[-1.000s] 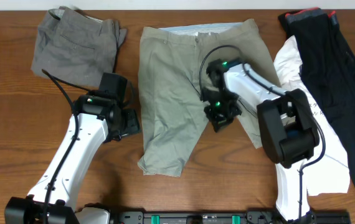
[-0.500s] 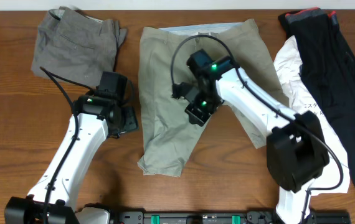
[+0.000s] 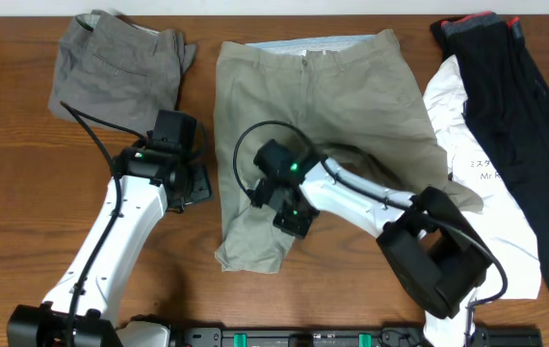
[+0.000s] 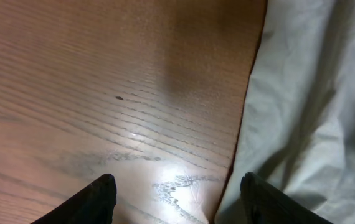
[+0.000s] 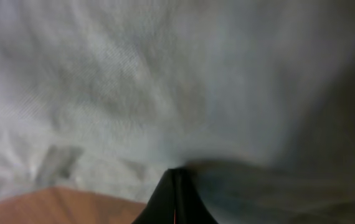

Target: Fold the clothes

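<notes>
Your right gripper (image 3: 294,220), clamped on the shorts (image 3: 352,87), is at the left leg's inner edge, with the legs lying spread; left gripper (image 4: 179,190) hovers apart alongside.

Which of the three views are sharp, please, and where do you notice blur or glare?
Overhead: sharp, khaki shorts crisp. Left wrist: soft focus, a glare patch on the table near the open left gripper. Right wrist: heavily blurred, cloth filling the frame above the shut right gripper.
</notes>
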Controlling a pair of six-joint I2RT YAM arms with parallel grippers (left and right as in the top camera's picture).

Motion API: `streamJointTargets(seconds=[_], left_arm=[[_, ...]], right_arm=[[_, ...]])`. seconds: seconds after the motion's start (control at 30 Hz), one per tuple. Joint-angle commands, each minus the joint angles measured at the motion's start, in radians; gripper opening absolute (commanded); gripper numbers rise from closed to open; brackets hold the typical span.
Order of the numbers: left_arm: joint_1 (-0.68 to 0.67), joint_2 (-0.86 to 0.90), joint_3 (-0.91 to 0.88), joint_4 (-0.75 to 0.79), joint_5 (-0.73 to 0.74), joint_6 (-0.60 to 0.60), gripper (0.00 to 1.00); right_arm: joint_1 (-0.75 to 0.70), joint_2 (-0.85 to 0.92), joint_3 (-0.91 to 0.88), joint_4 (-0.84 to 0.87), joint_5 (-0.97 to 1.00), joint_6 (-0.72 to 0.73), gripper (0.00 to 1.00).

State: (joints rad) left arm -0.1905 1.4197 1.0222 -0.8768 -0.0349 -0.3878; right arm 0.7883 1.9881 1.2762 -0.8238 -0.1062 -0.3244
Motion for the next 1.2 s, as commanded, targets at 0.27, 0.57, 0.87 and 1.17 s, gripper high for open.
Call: streamJointTargets(seconds=[0.27, 0.57, 0.87, 1.17], left_arm=[[0.004, 0.005, -0.003, 0.007, -0.031, 0.013, 0.66], [0.004, 0.005, -0.003, 0.008, -0.031, 0.013, 0.66], [0.004, 0.005, -0.003, -0.004, -0.03, 0.013, 0.66], [0.004, 0.005, -0.003, 0.005, -0.03, 0.035, 0.66]], right_arm=[[-0.019, 0.014, -0.109, 0.124, 0.11, 0.105, 0.01], [-0.192, 0.014, -0.112, 0.054, 0.109, 0.252, 0.01], [-0.357, 0.014, -0.112, -0.044, 0.023, 0.294, 0.01], [-0.37, -0.058, -0.026, -0.116, -0.153, 0.293, 0.01]])
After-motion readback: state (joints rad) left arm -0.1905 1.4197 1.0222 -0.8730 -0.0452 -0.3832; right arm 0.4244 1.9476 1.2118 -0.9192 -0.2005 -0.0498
